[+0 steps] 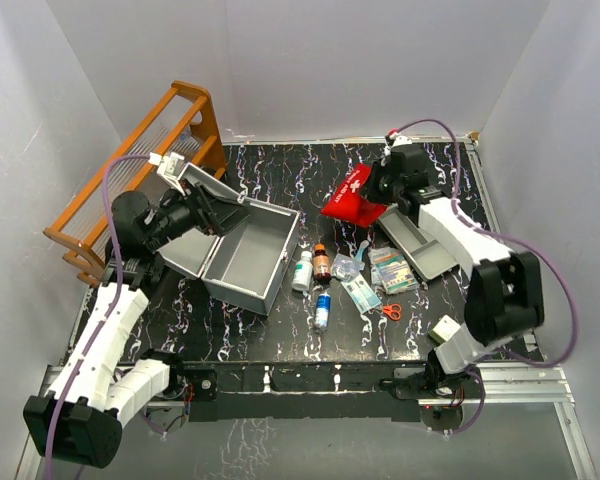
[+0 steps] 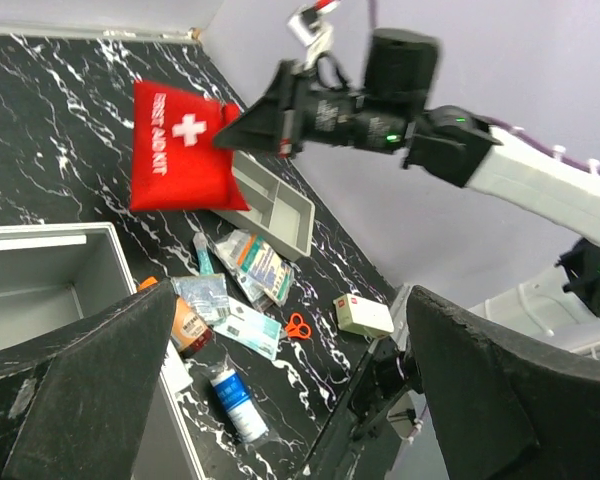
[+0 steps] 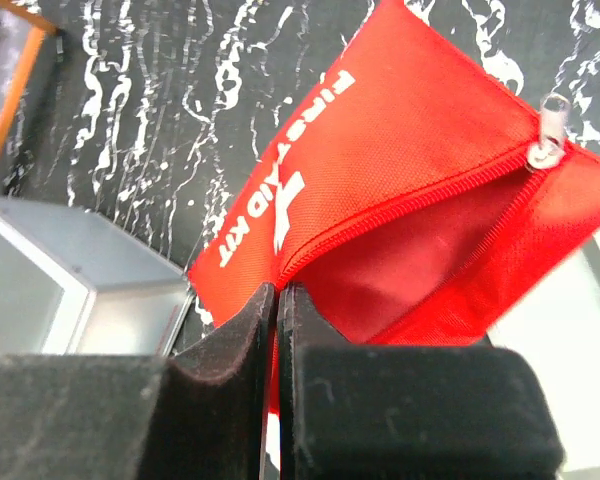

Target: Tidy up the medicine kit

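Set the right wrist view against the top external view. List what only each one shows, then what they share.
Only the right wrist: the red fabric first-aid pouch has its zip open, with a clear pull tab and the inner lining showing.
Only the top external: the orange-handled scissors, the brown glass bottle, the white plastic bottle and the small white carton.
Both: the pouch pinched in the right gripper, and the open grey metal box.

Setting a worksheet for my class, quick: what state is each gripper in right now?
Left gripper: open, holding nothing.
Right gripper: closed, pinching the edge of the red first aid pouch.
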Action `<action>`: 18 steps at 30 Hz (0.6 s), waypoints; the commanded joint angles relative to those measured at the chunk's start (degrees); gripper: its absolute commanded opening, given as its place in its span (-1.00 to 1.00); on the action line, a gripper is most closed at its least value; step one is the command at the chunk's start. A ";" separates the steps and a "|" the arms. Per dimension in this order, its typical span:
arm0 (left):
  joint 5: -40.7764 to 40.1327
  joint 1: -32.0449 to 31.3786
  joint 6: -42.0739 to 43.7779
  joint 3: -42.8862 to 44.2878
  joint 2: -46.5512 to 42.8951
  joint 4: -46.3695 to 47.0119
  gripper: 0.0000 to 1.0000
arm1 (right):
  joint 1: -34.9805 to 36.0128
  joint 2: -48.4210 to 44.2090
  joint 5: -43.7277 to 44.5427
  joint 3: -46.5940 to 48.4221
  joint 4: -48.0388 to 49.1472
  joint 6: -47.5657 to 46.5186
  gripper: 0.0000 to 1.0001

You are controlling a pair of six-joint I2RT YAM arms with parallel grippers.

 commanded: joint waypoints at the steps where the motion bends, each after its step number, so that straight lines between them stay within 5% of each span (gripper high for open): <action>1: 2.51 -1.59 -1.90 1.89 3.23 2.33 0.97 | 0.61 -10.67 0.10 -4.08 -3.24 -8.57 -1.00; 9: -2.69 -9.73 0.17 7.61 14.79 0.83 0.96 | 0.98 -25.17 -6.32 -14.51 -8.63 -7.86 -1.00; 18: -5.85 -15.85 7.49 25.98 34.05 -10.71 0.97 | 2.53 -32.38 -10.72 -17.29 -12.62 -14.76 -1.00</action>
